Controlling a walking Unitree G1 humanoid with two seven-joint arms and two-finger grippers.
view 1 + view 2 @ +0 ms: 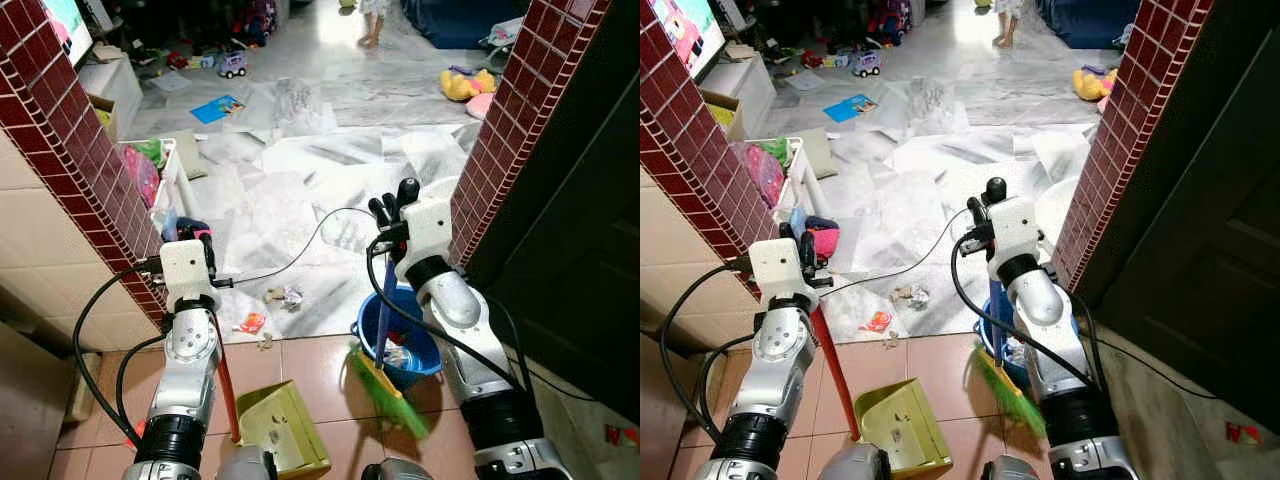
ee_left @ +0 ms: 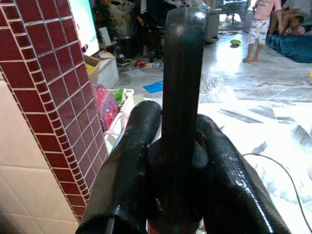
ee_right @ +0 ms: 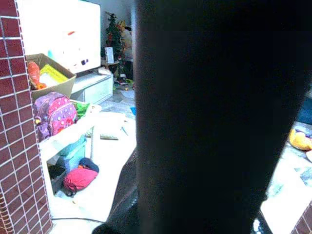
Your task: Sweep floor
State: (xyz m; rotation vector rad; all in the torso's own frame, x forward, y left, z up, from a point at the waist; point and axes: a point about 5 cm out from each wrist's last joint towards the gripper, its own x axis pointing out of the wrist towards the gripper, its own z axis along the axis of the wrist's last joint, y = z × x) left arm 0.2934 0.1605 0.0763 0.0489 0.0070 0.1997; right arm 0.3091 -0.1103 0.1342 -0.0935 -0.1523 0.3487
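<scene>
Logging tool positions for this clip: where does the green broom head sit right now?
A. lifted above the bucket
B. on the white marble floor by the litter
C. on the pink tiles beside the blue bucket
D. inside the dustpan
C: the green broom head rests on the pink tiles, against the blue bucket, apart from the dustpan.

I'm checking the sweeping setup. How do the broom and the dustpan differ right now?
The broom has a blue handle and green bristles, held by the right gripper; the dustpan is yellow-green with a red handle, held by the left gripper. The broom stands beside a blue bucket; the dustpan sits apart. Both rest on pink tiles.
</scene>
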